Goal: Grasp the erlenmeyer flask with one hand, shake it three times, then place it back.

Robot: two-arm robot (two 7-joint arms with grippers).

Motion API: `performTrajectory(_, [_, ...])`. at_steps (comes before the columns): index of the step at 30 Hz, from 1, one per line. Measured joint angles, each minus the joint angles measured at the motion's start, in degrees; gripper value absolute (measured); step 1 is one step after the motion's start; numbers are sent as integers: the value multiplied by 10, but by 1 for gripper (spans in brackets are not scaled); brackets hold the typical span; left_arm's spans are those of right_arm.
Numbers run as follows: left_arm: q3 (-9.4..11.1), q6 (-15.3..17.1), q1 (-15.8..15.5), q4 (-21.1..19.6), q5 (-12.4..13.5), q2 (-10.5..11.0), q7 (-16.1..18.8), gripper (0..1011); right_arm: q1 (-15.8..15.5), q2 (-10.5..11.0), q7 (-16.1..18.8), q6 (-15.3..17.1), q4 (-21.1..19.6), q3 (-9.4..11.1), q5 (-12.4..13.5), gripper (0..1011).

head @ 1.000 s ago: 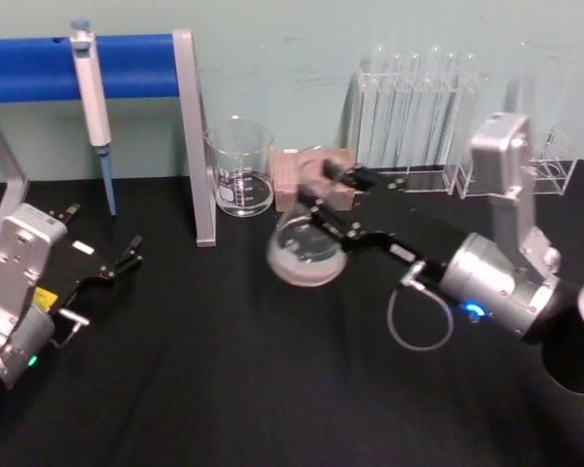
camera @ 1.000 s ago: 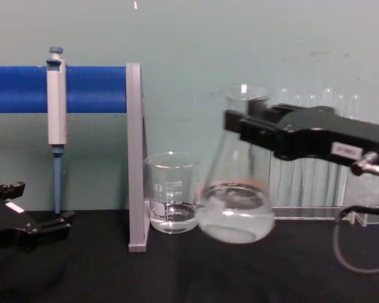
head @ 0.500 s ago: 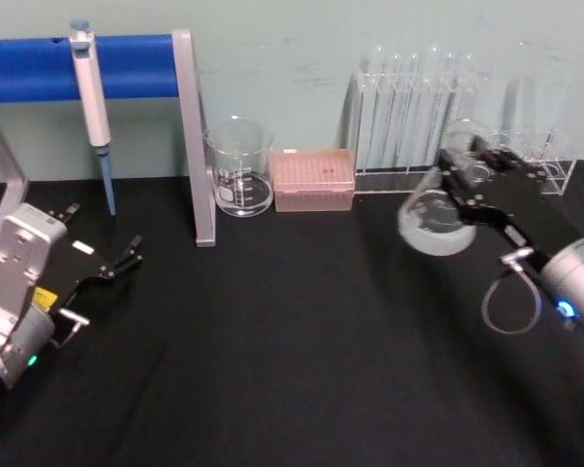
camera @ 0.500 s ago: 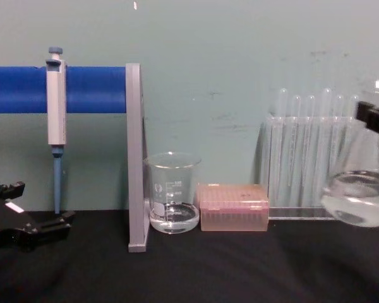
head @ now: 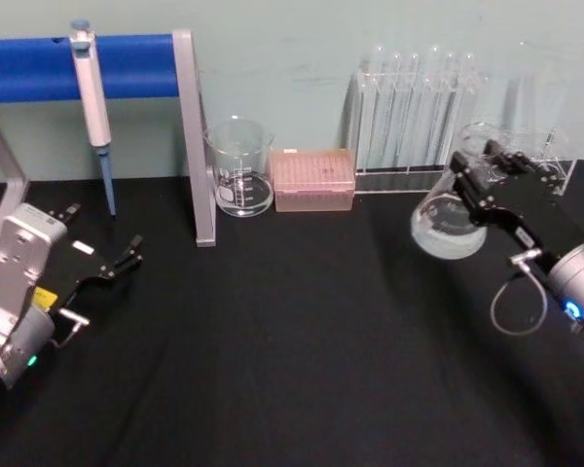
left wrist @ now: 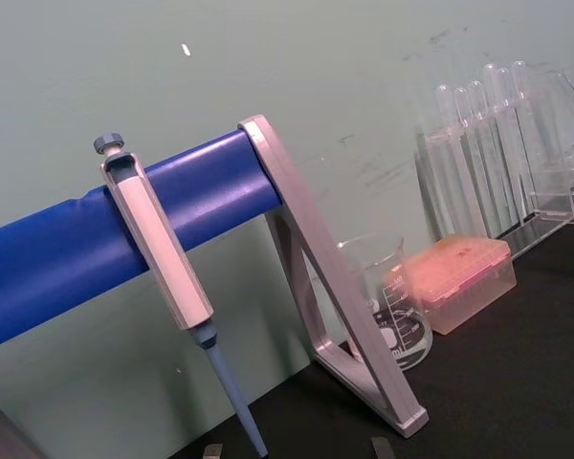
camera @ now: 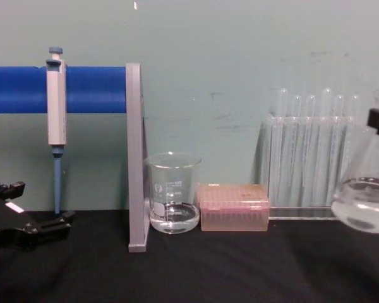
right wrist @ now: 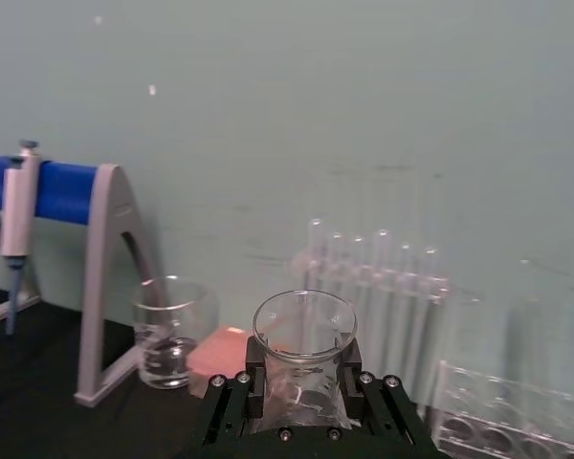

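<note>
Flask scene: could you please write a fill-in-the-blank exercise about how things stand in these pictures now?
1. The right gripper is shut on the flask at its ____.
2. The pipette hangs from the ____ bar.
3. The beaker stands just left of the ____ box.
4. The left gripper rests open on the ____ side of the table.

Missing words: neck; blue; pink; left.

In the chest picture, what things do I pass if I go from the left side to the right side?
left gripper, parked → pipette → grey stand post → beaker → pink tip box → test tubes → erlenmeyer flask, held by the right gripper
</note>
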Motion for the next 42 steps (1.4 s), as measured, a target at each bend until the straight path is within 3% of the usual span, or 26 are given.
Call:
performTrajectory(9, [0,0,0,0,0,0,0,1001,31,-8,71,7,23,-37,7,447])
performTrajectory(15, [0,0,0,0,0,0,0,1001,62,-7,132,12,41,-88,19,447])
performTrajectory(22, [0,0,0,0,0,0,0,1001,90,-4,176,11,58,-127,33,447])
performTrajectory(42, [0,0,0,0,0,0,0,1001,126,20,217,-3,87,-165,70,447])
